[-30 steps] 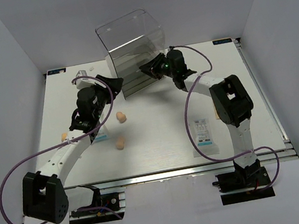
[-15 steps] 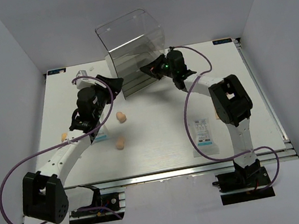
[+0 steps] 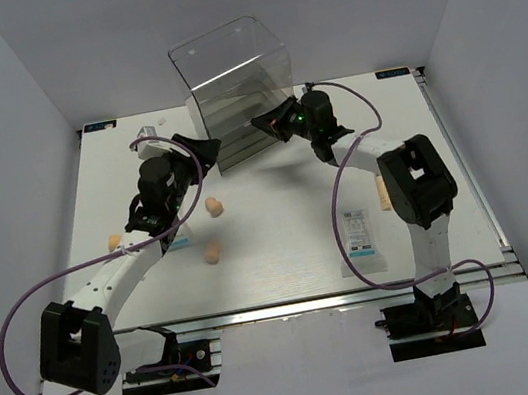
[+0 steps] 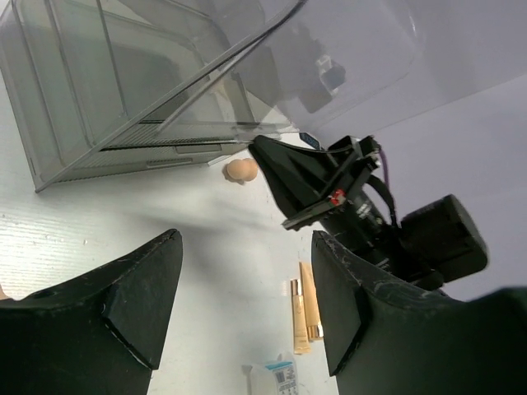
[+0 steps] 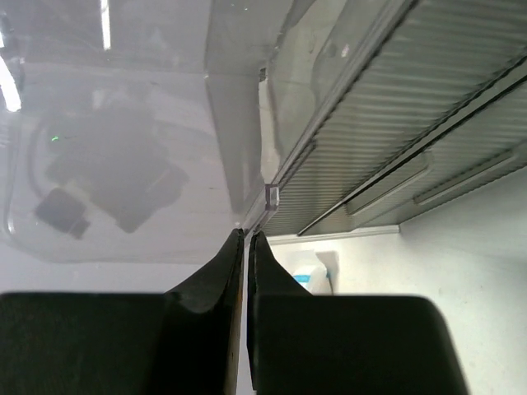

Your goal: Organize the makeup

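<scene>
- Right now the right gripper [image 5: 247, 239] is pressing its jaws fully together at the thin front lip of the tall clear plastic drawer box [image 3: 231, 61] — likely to move the clear hinged lid. Whether plastic is nipped between them, I cannot tell.
- The left gripper [image 4: 243, 240] is hovering wide open and empty beside the box's corner — probably to steady it.
- One small peach egg-shaped sponge [image 4: 241, 170] is lying ahead of the left jaws, on the table below the right gripper.
- The slim beige stick [image 4: 295, 317], the beige tube [image 4: 310, 300] and a flat white-and-clear sachet [image 3: 358, 230] are lying well apart from both grippers, waiting.
</scene>
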Motion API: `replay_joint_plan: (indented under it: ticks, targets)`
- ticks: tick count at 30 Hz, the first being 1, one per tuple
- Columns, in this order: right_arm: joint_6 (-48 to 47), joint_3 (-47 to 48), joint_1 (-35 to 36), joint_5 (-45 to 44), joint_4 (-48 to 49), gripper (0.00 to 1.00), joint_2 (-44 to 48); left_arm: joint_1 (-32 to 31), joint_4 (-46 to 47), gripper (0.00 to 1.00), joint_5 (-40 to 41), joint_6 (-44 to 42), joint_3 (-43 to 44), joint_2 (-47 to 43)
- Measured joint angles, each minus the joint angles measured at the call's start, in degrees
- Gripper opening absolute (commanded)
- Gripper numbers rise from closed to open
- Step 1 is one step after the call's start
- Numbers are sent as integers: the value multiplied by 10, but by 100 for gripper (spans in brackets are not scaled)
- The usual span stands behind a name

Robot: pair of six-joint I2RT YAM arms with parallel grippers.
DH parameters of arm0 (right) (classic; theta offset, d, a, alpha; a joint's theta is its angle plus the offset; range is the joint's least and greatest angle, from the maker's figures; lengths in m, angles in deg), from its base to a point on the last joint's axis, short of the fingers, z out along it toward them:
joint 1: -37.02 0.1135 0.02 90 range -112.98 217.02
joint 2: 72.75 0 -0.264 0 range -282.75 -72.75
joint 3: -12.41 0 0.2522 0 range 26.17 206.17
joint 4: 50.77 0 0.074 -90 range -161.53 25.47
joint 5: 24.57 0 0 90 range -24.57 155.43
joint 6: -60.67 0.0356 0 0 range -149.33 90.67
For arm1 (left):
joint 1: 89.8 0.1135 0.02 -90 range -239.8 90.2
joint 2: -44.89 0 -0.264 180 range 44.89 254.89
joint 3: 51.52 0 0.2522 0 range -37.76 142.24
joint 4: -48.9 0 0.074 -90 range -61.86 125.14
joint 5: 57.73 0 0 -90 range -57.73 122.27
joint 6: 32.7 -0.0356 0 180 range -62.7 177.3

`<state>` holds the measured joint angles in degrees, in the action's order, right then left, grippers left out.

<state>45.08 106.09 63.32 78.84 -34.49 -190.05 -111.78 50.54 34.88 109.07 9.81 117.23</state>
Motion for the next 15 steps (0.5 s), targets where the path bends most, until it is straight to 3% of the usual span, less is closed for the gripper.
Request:
replay_joint_plan:
  ticks: [15]
  targets:
    - [0,-51,0,4,-44,0,117,-1,20,77,-3,-43,6,48]
